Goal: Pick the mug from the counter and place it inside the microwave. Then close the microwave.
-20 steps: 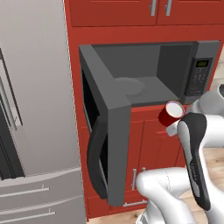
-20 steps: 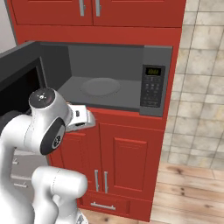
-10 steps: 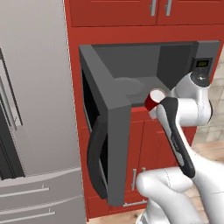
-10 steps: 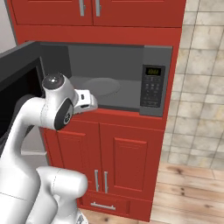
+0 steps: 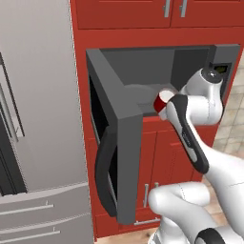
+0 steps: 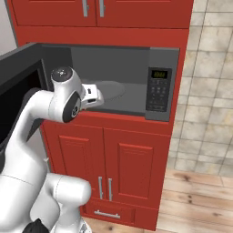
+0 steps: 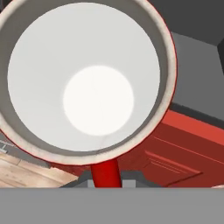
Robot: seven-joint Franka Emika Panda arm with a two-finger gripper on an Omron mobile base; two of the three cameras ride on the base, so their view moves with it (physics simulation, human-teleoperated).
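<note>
The red mug with its white inside hangs at the front of the microwave's open cavity, just above its sill. My gripper is shut on the mug, holding it by the red handle at the bottom of the hand view. In the right base view my white hand reaches into the left part of the cavity, over the round turntable plate. The microwave door stands swung wide open to the left, with its curved black handle facing outward.
A steel fridge stands to the left of the open door. Red cabinet doors sit below the microwave, and more red cabinets above it. The keypad panel is at the cavity's right, with a tiled wall beyond.
The arm has lifted the mug from below the microwave's sill up and leftwards to the front of the open cavity. The grip stays shut.
</note>
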